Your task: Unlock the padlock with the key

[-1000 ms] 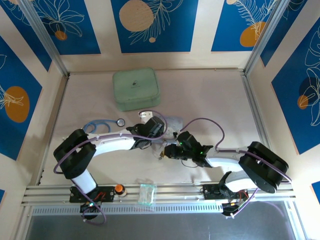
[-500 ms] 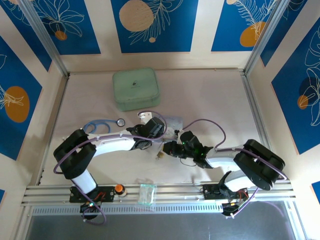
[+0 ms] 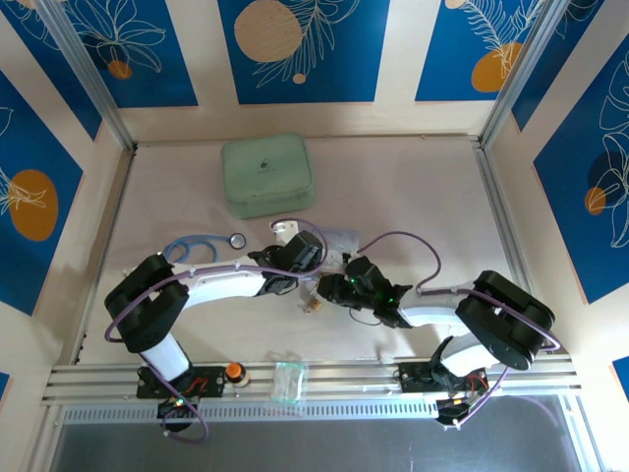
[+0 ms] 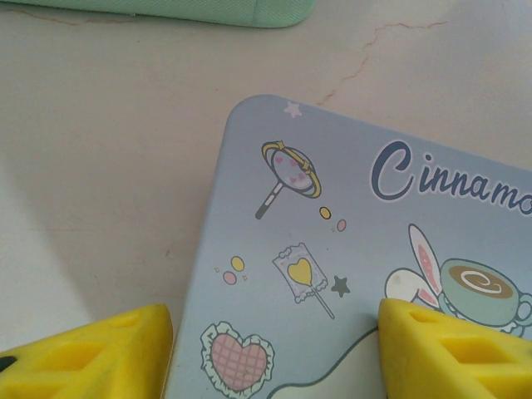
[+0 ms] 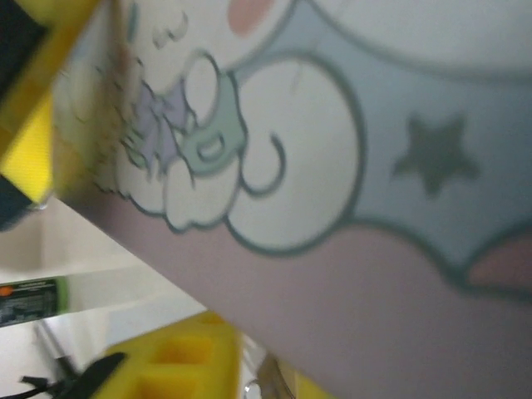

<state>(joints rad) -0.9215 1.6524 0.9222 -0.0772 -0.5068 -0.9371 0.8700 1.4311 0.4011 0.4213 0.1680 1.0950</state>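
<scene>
With the padlock (image 3: 311, 305) lying loose on the table (image 3: 413, 197) just beside the right pincer (image 3: 329, 292), whose grip cannot be told, and the left pincer (image 4: 270, 332) spread open over the lavender tin (image 4: 332, 249), it could be knocked aside by either arm

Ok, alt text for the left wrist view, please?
A lavender cartoon-printed tin lettered "Cinnamo" lies on the pale table. Two yellow fingers stand apart at the bottom, one beside the tin, one over it. A green case edges the top.
</scene>
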